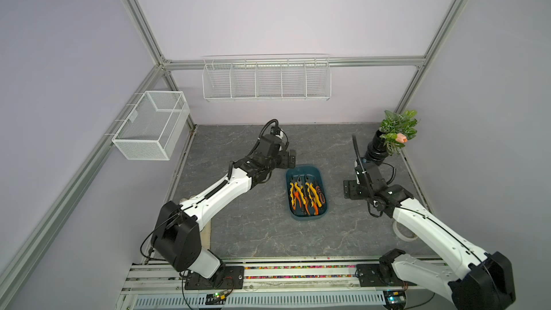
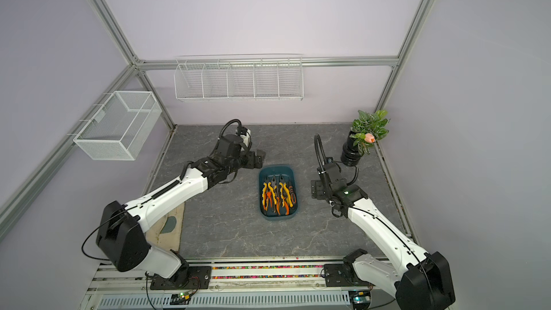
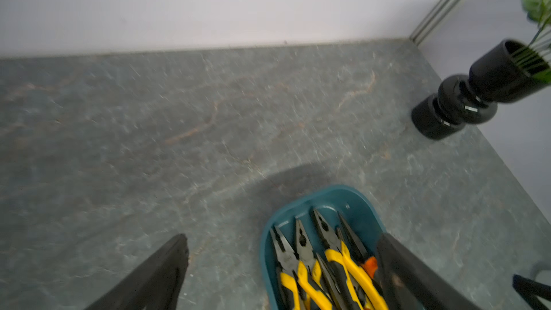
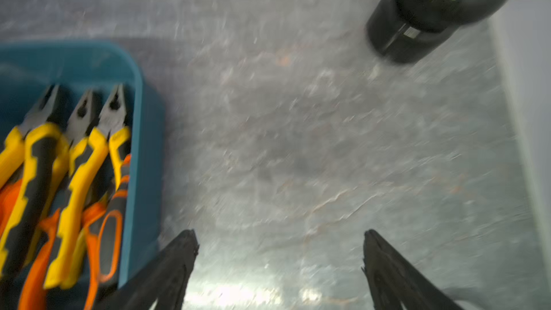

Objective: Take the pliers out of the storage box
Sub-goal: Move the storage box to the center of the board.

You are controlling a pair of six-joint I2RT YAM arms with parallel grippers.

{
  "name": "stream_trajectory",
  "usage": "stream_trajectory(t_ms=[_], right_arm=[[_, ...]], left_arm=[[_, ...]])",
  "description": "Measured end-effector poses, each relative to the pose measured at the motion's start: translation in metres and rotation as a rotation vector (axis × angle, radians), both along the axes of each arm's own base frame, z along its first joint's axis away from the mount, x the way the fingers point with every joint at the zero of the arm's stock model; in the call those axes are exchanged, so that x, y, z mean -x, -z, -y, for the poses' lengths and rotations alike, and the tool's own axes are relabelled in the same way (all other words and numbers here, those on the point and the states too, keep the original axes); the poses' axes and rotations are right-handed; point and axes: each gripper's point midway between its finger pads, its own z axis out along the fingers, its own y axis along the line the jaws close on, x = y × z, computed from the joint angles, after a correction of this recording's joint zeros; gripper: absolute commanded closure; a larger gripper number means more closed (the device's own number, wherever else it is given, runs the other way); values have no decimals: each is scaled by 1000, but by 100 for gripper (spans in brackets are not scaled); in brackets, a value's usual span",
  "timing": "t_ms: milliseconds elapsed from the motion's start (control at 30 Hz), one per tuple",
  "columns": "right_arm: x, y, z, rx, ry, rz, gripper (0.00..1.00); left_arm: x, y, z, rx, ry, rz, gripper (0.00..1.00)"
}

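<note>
Grey marbled tabletop (image 1: 253, 228), pliers (image 1: 310, 193) in storage box (image 1: 304, 219) between left pincer (image 1: 291, 158) and right pincer (image 1: 348, 189), both spread.

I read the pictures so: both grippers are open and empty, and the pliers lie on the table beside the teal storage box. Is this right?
One thing is wrong: the pliers lie inside the storage box, not beside it, as both top views show. The left gripper and the right gripper are indeed open and empty.
</note>
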Motion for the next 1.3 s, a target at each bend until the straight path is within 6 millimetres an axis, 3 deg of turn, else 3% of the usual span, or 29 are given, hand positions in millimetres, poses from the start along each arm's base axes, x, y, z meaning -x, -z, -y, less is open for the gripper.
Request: stream_trajectory(t_ms=[133,333,467,767,900,1033,1300], right_arm=[[8,12,-6,-40,6,-71,2],[11,16,-6,-51,32,-102,1],[11,15,-6,-67,44,-89,1],[11,23,-6,-66,48,-95,1],[13,29,-5,-62,49,-104,0],[16,35,-3,-56,50,-114,0],[19,40,-1,-53,56,-116,0]], left_arm=[[17,47,10,-19,21,-175,5],[39,88,15,-17,-7,-411,19],[51,94,5,-53,-54,-484,30],[69,114,-11,-106,-101,-567,30],[71,123,-14,-119,-114,-589,41],[71,136,-16,-144,-131,-613,65],[70,139,-6,-139,-107,-615,83]])
